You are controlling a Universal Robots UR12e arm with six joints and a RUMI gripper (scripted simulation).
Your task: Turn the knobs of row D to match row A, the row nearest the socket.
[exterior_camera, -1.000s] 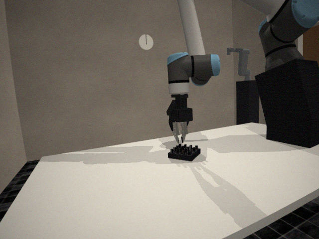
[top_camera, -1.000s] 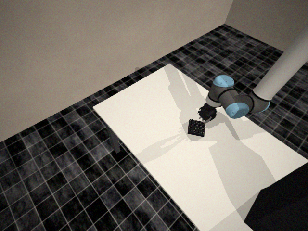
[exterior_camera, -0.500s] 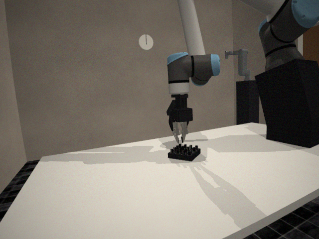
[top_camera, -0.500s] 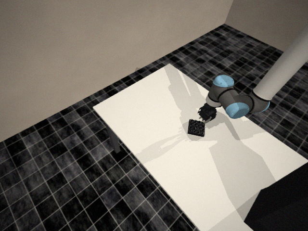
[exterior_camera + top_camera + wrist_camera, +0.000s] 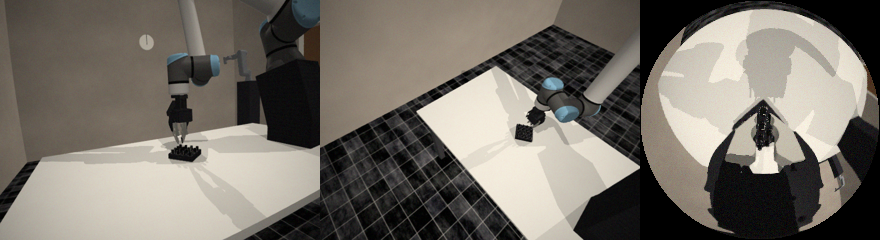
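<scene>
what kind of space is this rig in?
Likely a bare lab or test room: one arm on a dark pedestal at a plain white table, tiled floor, blank walls with a wall clock.

The knob box [image 5: 523, 132] is too small in the top view to read any knob marks. In the wrist view, the gripper [image 5: 763, 131] covers most of the box. The arm's upper tube [image 5: 617, 67] is cut off at two o'clock.
</scene>
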